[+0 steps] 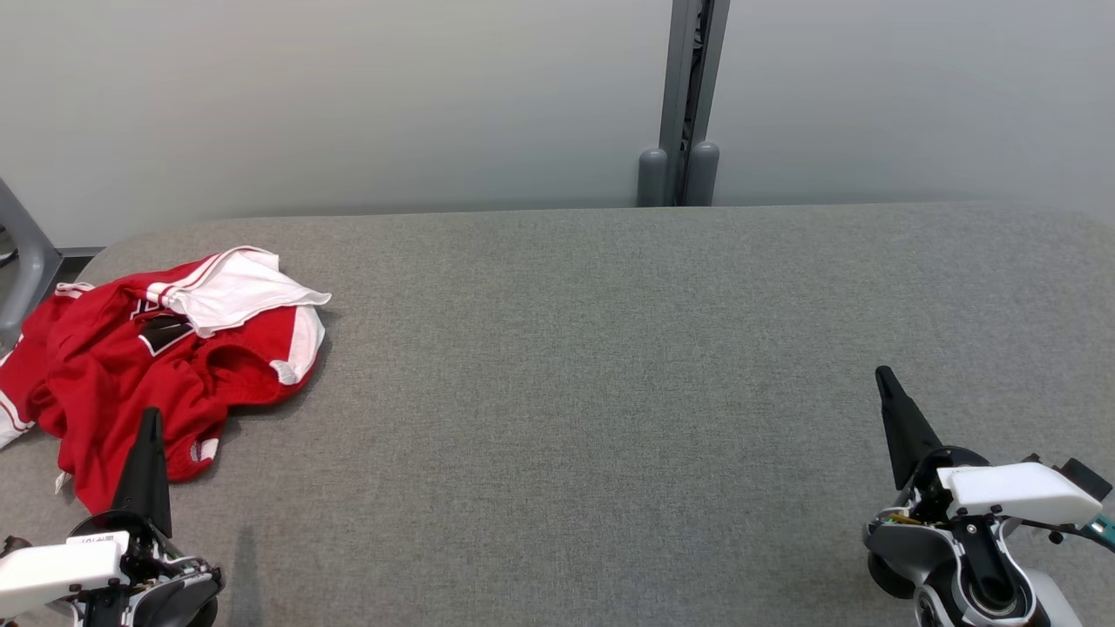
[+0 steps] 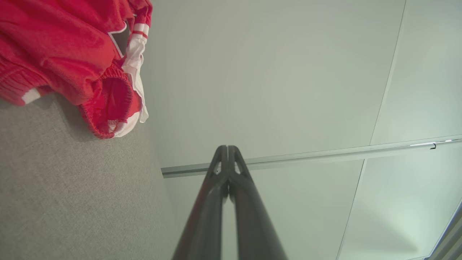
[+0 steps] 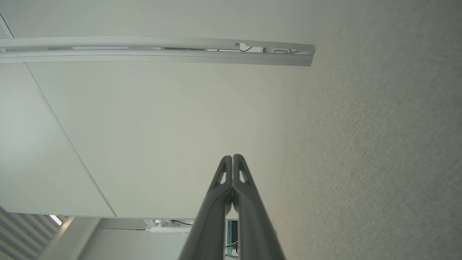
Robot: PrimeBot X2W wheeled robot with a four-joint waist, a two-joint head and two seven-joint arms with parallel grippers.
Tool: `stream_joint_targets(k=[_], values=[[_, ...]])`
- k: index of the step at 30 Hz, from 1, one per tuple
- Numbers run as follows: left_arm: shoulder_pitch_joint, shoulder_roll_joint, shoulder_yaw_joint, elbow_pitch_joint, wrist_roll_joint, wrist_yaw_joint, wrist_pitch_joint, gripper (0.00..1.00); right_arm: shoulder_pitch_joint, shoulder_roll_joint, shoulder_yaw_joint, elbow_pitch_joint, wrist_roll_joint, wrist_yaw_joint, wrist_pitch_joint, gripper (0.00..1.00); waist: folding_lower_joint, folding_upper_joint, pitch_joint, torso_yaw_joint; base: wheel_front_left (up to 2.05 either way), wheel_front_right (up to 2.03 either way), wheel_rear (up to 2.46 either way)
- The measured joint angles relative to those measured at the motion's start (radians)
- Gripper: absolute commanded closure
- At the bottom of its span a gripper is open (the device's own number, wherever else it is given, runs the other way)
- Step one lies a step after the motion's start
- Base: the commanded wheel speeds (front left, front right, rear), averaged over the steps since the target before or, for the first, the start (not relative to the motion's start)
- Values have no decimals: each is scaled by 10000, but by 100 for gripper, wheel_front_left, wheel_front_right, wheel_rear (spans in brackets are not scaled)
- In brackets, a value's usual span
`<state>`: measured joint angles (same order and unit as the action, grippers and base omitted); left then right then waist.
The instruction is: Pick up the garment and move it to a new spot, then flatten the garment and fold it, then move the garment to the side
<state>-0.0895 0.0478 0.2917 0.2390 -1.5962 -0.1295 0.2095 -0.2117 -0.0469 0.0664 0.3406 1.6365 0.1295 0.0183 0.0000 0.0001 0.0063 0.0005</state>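
A crumpled red garment (image 1: 131,357) with white trim and a black patch lies at the far left of the grey table (image 1: 610,348); it also fills the upper left of the left wrist view, garment (image 2: 65,47). My left gripper (image 1: 152,418) is shut and empty at the lower left, its tip over the garment's near edge in the head view. In its own wrist view the left gripper (image 2: 227,148) has both fingers pressed together. My right gripper (image 1: 883,376) is shut and empty at the lower right, far from the garment, its closed right gripper (image 3: 232,157) pointing up.
A pale wall runs behind the table, with a grey post (image 1: 684,104) at its back edge. A grey metal leg (image 1: 26,252) stands off the table's left end. Bare grey felt spreads between the two arms.
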Motion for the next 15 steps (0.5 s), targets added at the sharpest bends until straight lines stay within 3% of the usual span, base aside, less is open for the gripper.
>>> stream_joint_targets(k=[15], values=[[0,0,0,0,0,0,0,100,0,0,2,0,0,0,0,100,0,0,0,0,0,0,0]])
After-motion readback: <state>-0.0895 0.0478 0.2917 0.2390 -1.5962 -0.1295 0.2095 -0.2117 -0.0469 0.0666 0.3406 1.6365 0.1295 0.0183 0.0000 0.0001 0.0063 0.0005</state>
